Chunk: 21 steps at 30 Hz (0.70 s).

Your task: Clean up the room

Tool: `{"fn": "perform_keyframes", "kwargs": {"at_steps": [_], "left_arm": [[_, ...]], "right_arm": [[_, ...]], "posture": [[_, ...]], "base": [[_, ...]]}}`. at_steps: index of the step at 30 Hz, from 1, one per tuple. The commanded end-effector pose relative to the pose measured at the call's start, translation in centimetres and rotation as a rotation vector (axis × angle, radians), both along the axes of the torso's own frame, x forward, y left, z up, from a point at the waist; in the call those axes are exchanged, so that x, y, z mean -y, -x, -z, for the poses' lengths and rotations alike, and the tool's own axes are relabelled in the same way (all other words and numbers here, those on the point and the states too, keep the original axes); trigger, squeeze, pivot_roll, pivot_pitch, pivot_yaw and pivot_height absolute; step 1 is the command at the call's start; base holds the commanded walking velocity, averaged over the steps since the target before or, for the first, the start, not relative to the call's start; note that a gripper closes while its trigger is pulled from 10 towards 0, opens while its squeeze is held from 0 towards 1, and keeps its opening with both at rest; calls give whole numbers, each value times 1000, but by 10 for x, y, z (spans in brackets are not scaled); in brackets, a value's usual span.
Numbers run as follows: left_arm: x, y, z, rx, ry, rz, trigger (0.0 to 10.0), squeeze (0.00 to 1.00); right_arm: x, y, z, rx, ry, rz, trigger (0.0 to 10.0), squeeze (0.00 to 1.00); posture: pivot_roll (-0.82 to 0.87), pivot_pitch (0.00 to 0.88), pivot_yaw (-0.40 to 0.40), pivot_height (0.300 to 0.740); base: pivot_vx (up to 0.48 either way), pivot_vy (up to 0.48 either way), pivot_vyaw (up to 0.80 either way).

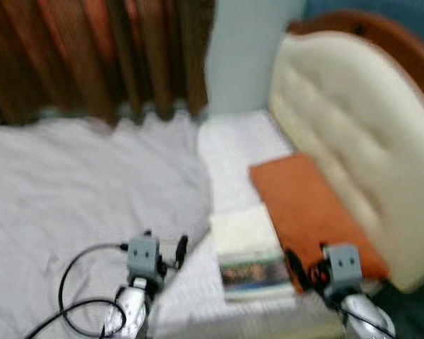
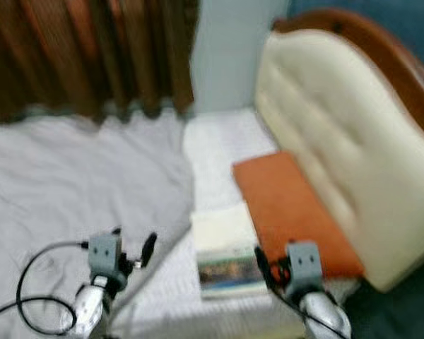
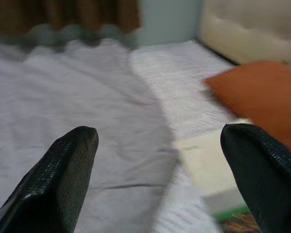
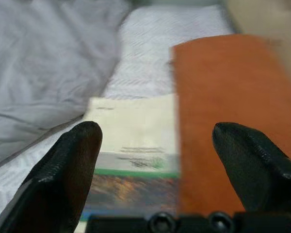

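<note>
The views are blurred. A book [image 1: 247,247] with a cream cover and a picture strip lies flat on the white sheet [image 1: 237,145] of a bed. An orange pillow [image 1: 304,205] lies right beside it, against the headboard. A rumpled grey blanket [image 1: 78,191] covers the left part of the bed. My left gripper [image 3: 160,136] is open over the blanket's edge, holding nothing. My right gripper [image 4: 157,131] hangs open just short of the book [image 4: 136,145] and the orange pillow [image 4: 223,111], also holding nothing.
A padded cream headboard [image 1: 353,134] with a wooden rim stands on the right. Brown curtains [image 1: 92,49] hang behind the bed, with a pale wall [image 1: 244,49] next to them. A black cable [image 1: 78,296] loops from my left arm over the blanket.
</note>
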<state>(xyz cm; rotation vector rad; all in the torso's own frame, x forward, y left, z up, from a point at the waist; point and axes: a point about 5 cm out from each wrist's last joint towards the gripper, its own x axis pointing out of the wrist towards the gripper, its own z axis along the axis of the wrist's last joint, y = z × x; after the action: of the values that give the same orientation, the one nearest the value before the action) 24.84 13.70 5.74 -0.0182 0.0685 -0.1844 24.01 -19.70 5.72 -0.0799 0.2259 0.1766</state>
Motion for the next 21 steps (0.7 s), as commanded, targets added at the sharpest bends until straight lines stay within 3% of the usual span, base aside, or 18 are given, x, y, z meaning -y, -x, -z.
{"fn": "perform_keyframes", "kwargs": {"at_steps": [1,8,10,12,14,15,19,21], "left_arm": [[1,0,-1,-3,-11,10,10000,0],[4,2,-1,-9,-22,39,10000,0],[5,2,-4,-2,-47,80,10000,0],[5,1,-20,17,-95,176,10000,0],[5,1,-20,17,-95,176,10000,0],[5,2,-46,51,-137,271,10000,0],[1,5,-73,85,-154,332,10000,0],[-5,8,-90,99,-167,354,10000,0]], "right_arm": [[1,2,1,-8,5,-4,10000,0],[-7,-10,-2,-9,-26,-27,10000,0],[-10,-18,-2,-4,-41,-15,10000,0],[-16,-37,2,-15,-65,27,10000,0],[-16,-37,2,-15,-65,27,10000,0],[-19,-56,8,-48,-77,74,10000,0],[-22,-72,6,-55,-73,103,10000,0],[-23,-82,4,-54,-61,129,10000,0]], "posture": [[-117,119,-52,740],[-110,135,-48,740],[-96,170,-35,740],[-42,287,7,740],[-42,287,7,740],[45,421,57,740],[85,484,89,740],[114,567,129,740]], "base": [[480,0,0],[411,0,0],[0,0,0],[0,0,0],[0,0,0],[0,0,0],[0,0,0],[0,0,0]]}}
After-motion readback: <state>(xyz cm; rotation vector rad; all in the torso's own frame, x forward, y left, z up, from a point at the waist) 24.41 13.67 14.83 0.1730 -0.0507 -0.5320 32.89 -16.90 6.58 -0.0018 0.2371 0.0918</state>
